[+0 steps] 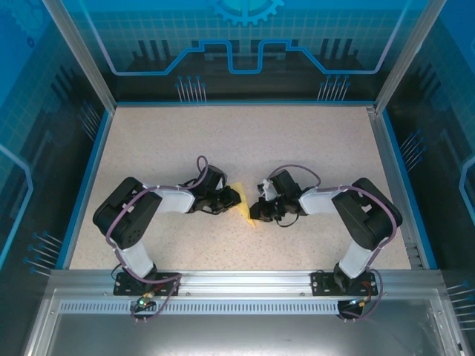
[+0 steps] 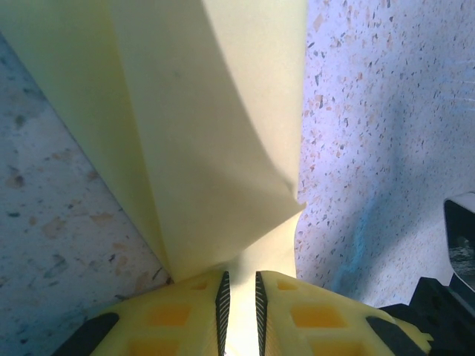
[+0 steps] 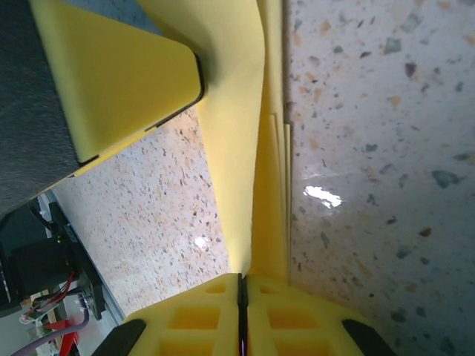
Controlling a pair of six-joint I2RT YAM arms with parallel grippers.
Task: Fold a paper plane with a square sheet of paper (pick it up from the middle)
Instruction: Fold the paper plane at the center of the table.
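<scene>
**Folded yellow sheet pinched by the right gripper at mid-table**

The square sheet of paper (image 1: 244, 212) is at the middle of the speckled table (image 1: 223, 141), between the two arms, and shows from above as a small pale-yellow wedge. In the left wrist view the paper (image 2: 208, 148) rises in broad, creased layers with one flap corner curling outward. Its lower end runs down into the narrow slot of the left gripper (image 2: 241, 297), whose yellow pads (image 2: 178, 315) stand apart. In the right wrist view the sheet (image 3: 237, 111) shows several stacked edges along a straight fold beside the tabletop. The right gripper (image 3: 241, 297) has its pads (image 3: 193, 319) pressed together on the paper's end. From above, the left gripper (image 1: 232, 197) and right gripper (image 1: 261, 210) face each other just beside the sheet.
</scene>
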